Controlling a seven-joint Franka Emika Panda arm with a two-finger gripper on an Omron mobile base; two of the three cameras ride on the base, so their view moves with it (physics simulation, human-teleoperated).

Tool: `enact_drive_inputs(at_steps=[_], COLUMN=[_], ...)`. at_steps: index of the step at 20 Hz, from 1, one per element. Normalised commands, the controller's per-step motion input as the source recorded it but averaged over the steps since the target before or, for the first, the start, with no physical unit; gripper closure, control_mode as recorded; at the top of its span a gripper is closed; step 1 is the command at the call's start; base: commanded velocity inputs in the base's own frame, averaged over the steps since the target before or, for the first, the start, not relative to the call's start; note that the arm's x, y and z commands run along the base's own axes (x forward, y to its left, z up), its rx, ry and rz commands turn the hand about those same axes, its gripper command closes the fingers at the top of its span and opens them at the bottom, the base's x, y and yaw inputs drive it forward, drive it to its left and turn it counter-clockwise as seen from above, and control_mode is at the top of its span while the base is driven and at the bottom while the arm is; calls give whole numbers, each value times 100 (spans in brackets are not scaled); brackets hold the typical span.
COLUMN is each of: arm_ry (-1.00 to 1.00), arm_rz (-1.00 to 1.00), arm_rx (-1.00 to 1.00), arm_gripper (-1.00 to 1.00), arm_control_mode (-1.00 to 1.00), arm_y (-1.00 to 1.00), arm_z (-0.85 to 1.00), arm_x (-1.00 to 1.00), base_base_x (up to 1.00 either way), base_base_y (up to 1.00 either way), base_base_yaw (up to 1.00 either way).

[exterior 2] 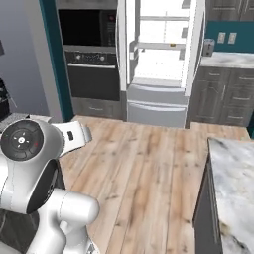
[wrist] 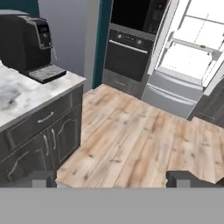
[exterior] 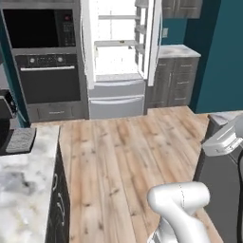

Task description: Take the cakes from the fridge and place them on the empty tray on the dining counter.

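Observation:
The fridge (exterior: pixel 116 97) (exterior 2: pixel 156 106) (wrist: pixel 169 92) stands across the wood floor with both upper doors swung open, showing white shelves above its grey drawers. A tiny tan speck (exterior: pixel 130 42) (exterior 2: pixel 171 45) (wrist: pixel 202 46) lies on a middle shelf; it is too small to tell whether it is one of the cakes. My gripper (wrist: pixel 111 179) is open, far from the fridge, with nothing between its fingertips (wrist: pixel 41 178). A marble-topped dining counter (exterior 2: pixel 233 173) (exterior: pixel 223 116) runs along my right side. The tray is out of view.
A black oven and microwave (exterior: pixel 45 61) (wrist: pixel 131 48) are built in left of the fridge. On my left, a marble counter (exterior: pixel 23 180) (wrist: pixel 26 94) carries a black coffee machine (wrist: pixel 26 41). Grey cabinets (exterior: pixel 173 80) stand right of the fridge. Bare wood floor (exterior: pixel 123 156) lies between.

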Motion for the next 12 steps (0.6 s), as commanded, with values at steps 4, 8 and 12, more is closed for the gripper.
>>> enact_drive_inputs(at_steps=[4, 8, 12], arm_ry=[0, 0, 0], arm_rz=[0, 0, 0], arm_rx=[0, 0, 0], arm_gripper=[-100, -100, -100], arm_control_mode=[100, 100, 100], arm_y=[0, 0, 0], arm_z=[0, 0, 0], arm_x=[0, 0, 0], base_base_x=[100, 100, 100], base_base_y=[16, 35, 53], base_base_yaw=[-22, -17, -9])
